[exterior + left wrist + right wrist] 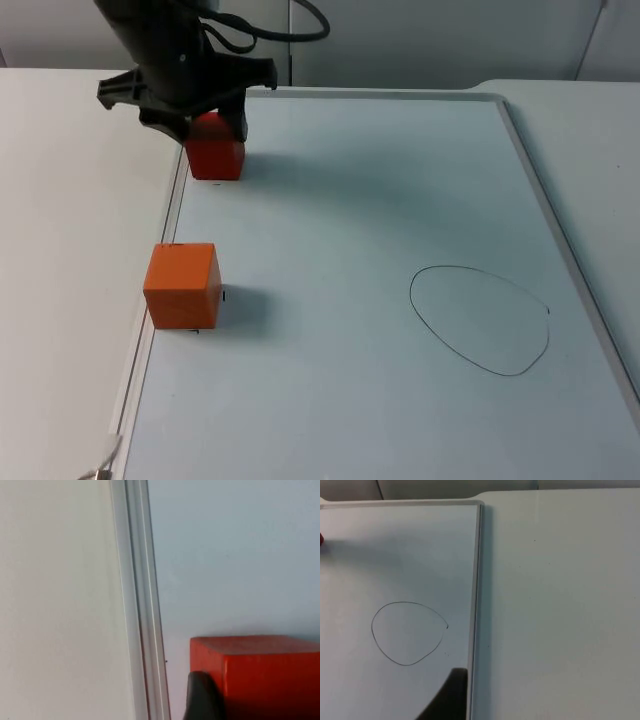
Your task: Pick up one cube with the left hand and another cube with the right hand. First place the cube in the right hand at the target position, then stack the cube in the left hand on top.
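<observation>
Early stage. Left gripper [214, 128] at upper left of top view, jaws astride red wooden cube [215, 148], closure unclear. Orange wooden cube [182, 285] untouched at left. Drawn oval target outline [480, 320] unfilled, lower right.

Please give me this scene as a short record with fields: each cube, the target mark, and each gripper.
red cube: on the whiteboard, near its left rim, far side
orange cube: at the left rim, nearer the camera, untouched
target outline: drawn loop, nothing inside
left gripper: down over the red cube, jaws at its sides
right gripper: waits, looking onto the outline
</observation>
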Tool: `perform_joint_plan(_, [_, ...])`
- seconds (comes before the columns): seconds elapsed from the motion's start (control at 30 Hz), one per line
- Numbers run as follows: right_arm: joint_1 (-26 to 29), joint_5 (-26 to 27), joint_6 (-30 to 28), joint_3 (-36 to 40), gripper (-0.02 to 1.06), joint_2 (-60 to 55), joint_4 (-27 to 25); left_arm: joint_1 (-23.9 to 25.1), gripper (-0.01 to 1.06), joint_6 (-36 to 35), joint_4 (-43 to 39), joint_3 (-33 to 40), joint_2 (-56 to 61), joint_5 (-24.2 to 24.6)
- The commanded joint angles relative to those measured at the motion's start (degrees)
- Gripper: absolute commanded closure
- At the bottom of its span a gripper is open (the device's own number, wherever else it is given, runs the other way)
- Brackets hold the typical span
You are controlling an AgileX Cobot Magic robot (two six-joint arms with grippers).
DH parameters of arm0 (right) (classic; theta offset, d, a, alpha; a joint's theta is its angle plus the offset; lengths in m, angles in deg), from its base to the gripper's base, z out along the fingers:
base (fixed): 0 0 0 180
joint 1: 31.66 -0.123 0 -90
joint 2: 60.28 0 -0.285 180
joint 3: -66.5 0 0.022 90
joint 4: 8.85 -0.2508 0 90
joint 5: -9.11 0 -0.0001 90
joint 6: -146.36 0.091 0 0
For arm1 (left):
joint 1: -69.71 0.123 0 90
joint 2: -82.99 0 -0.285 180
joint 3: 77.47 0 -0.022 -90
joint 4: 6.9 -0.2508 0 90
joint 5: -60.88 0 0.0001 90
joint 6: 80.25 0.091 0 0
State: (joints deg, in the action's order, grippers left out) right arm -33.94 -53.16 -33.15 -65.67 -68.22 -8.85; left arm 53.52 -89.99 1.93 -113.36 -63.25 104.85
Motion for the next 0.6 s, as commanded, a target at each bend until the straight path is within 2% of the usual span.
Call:
perform_joint_plan(0.0, [-0.19,0.49,-0.19,0.24,0.00,0.15,0.00,-0.21,0.74,-1.39,-0.26,-4.19,0.19,3.98])
perform_joint_plan(0.07, [-0.19,0.49,-0.19,0.24,0.00,0.15,0.00,-0.21,0.74,-1.39,-0.26,-5.31,0.19,5.31])
perform_joint_plan(0.2, [-0.19,0.49,-0.19,0.24,0.00,0.15,0.00,-0.21,0.74,0.58,-1.78,-18.20,0.19,20.34])
perform_joint_plan(0.23, [-0.19,0.49,-0.19,0.24,0.00,0.15,0.00,-0.21,0.74,0.58,-1.78,-18.20,0.19,20.34])
perform_joint_plan(0.3, [-0.19,0.49,-0.19,0.24,0.00,0.15,0.00,-0.21,0.74,2.33,-1.78,-23.22,0.19,25.99])
perform_joint_plan(0.37, [-0.19,0.49,-0.19,0.24,0.00,0.15,0.00,-0.21,0.76,4.49,-1.69,-29.02,0.38,25.99])
perform_joint_plan(0.4, [-0.19,0.49,-0.19,0.24,0.00,0.15,0.00,-0.21,0.76,4.49,-1.69,-29.02,0.38,25.99])
perform_joint_plan(0.47, [-0.19,0.49,-0.19,0.24,0.00,0.15,0.00,-0.47,0.87,5.34,1.83,-29.92,4.24,25.99])
perform_joint_plan(0.57, [-0.19,0.49,-0.07,0.24,0.00,0.15,0.00,-1.09,1.02,6.39,-0.54,-30.04,9.62,25.99])
